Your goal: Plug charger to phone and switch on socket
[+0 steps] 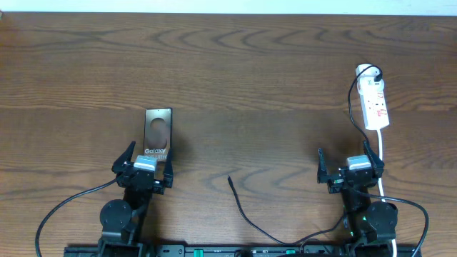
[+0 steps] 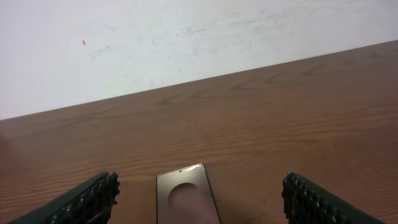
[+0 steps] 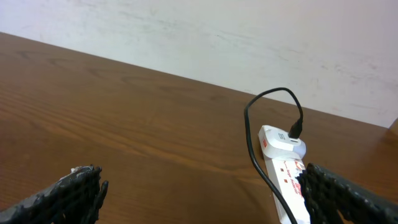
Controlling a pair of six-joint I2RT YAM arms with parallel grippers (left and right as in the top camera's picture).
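On the table (image 1: 257, 71) lies a flat, glossy dark phone (image 1: 158, 128).

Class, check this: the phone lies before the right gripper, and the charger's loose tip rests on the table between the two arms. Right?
No: the phone lies before the left gripper, as the overhead view shows. The rest stands.

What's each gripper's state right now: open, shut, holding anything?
Left gripper: open, fingers wide apart, holding nothing.
Right gripper: open, fingers wide apart, holding nothing.
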